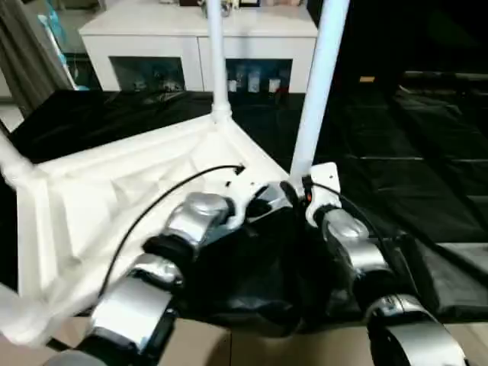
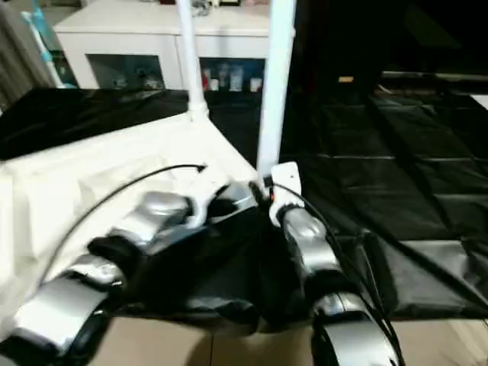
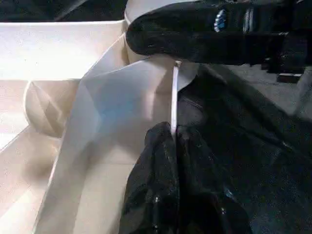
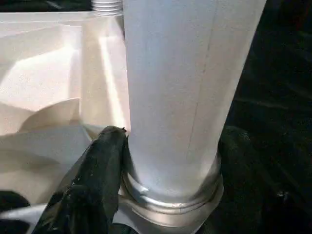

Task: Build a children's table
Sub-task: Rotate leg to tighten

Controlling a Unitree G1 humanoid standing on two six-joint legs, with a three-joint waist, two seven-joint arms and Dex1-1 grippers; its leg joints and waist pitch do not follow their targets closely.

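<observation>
The children's table top (image 1: 91, 191) lies upside down on a black mat, ribbed underside up. Two white legs stand upright in its corner sockets, a thin far leg (image 1: 216, 53) and a near leg (image 1: 316, 84). My right gripper (image 4: 170, 146) is shut on the near leg (image 4: 185, 87) just above its socket, one black finger (image 4: 97, 165) pressed against each side. My left gripper (image 3: 173, 134) is shut on the thin upright rim (image 3: 174, 92) of the top, close to that same corner. In the left wrist view the right gripper (image 3: 219, 29) crosses just beyond the rim.
A white cabinet (image 1: 198, 46) with glass doors stands behind the mat. The black mat (image 1: 427, 152) spreads wide to the right. Bare tiled floor (image 1: 252, 343) shows by my forearms. White tube ends (image 1: 11, 164) jut out at the top's left corners.
</observation>
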